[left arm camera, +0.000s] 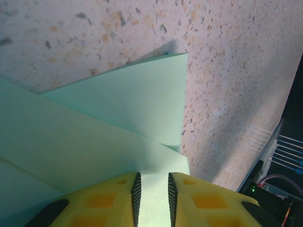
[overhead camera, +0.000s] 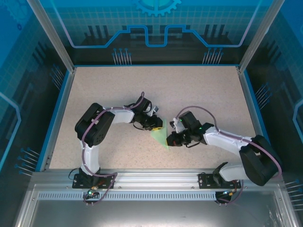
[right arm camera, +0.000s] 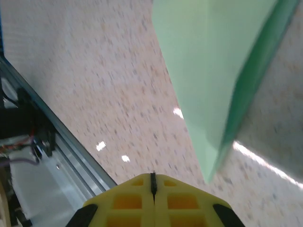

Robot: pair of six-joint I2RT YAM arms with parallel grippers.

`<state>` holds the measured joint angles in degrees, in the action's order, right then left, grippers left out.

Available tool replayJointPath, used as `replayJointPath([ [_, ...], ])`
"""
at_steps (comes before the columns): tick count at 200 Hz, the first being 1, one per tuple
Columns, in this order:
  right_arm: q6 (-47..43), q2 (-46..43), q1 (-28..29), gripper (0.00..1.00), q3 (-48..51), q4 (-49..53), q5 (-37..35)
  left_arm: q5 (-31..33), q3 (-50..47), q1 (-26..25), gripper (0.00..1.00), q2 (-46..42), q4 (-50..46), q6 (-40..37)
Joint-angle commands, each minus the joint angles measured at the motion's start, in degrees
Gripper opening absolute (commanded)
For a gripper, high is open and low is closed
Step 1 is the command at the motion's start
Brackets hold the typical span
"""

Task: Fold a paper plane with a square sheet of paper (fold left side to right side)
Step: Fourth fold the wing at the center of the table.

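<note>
Now | speckled table [overhead camera: 199, 90] | blue-walled cell | left claw [left arm camera: 152, 189] part open over folded paper [left arm camera: 118, 123] | right claw [right arm camera: 153, 182] closed empty

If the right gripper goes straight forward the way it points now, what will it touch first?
Probably the folded green paper: the shut right gripper points toward its tip, close ahead. The paper looks lifted off the speckled table, so depth is uncertain.

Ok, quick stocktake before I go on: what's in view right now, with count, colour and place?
folded paper: one, pale mint green, creased to a point, mid-table between the two claws
table: one, speckled beige top with blue edging
frame rail: one, silver metal, along the near edge by the arm bases
left claw: one, yellow fingers, jaws a narrow gap apart with the paper's surface showing between them
right claw: one, yellow fingers, shut, paper tip just beyond it
</note>
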<state>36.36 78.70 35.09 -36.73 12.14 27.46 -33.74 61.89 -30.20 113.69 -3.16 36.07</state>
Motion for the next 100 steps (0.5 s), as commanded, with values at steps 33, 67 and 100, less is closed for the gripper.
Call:
replayJointPath([
  [33,7.29,14.2,-0.46,0.0,-6.04,-12.48,-1.04,5.87,-1.75,1.25,0.26,2.86,-2.69,-0.17],
  [67,7.52,17.62,-0.48,0.0,-7.08,-11.87,-3.76,5.68,-1.61,1.22,0.25,2.85,-2.63,-0.15],
  [100,5.83,20.11,-0.04,0.0,-8.38,-5.62,-5.14,5.6,-1.64,1.22,0.26,2.85,-2.62,-0.12],
])
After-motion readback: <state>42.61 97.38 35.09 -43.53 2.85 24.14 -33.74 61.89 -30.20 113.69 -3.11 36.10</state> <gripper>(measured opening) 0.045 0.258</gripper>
